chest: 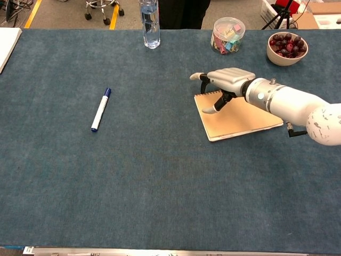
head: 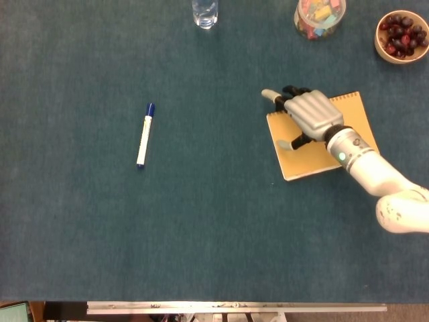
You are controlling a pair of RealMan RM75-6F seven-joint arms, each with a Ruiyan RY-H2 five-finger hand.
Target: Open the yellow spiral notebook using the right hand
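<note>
My right hand (head: 310,114) hangs palm-down over the yellow spiral notebook (head: 315,157), fingers spread, gripping nothing; whether the thumb touches the cover I cannot tell. Notebook lies shut, flat on the table (head: 201,221) directly beneath my hand, its left edge under my fingertips. Blue-capped marker (head: 145,135) well off beyond my fingertips.

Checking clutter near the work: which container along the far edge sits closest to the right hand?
The jar of coloured bits, just beyond the right hand; the bottle and bowl lie farther off.

notebook (head: 315,155) partly under right hand (head: 310,113)
</note>
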